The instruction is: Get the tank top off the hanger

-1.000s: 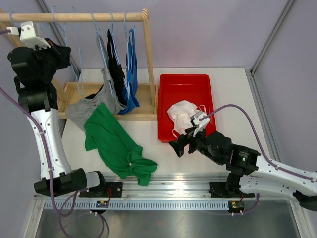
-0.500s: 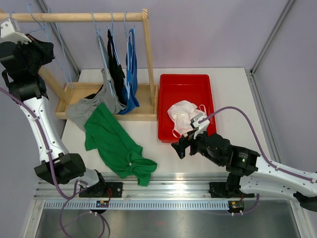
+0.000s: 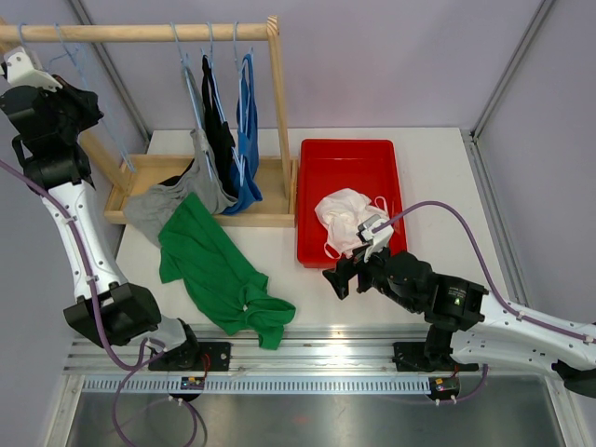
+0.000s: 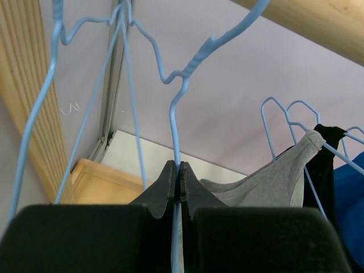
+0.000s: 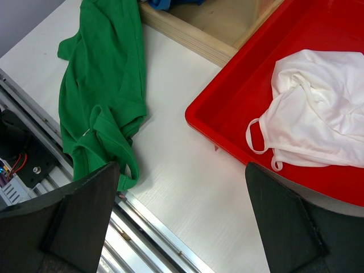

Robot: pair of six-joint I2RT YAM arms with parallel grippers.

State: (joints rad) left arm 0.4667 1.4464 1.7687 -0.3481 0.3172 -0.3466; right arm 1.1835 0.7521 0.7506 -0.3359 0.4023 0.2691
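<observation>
The left end effector point(image 4: 180, 174) is clamped on a blue hanger point(image 4: 173, 114) under the rail point(image 3: 140, 32). The grey tank top point(image 3: 163, 203) hangs from another hanger nearby. The right end effector point(image 5: 182, 222) gapes wide above the desk point(image 5: 187, 170).

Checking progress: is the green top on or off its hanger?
Off: the green top lies crumpled on the table beside the rack.

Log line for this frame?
left tool: shut on blue hanger | right tool: open, empty | white tank top: in red tray | green garment: on table
</observation>
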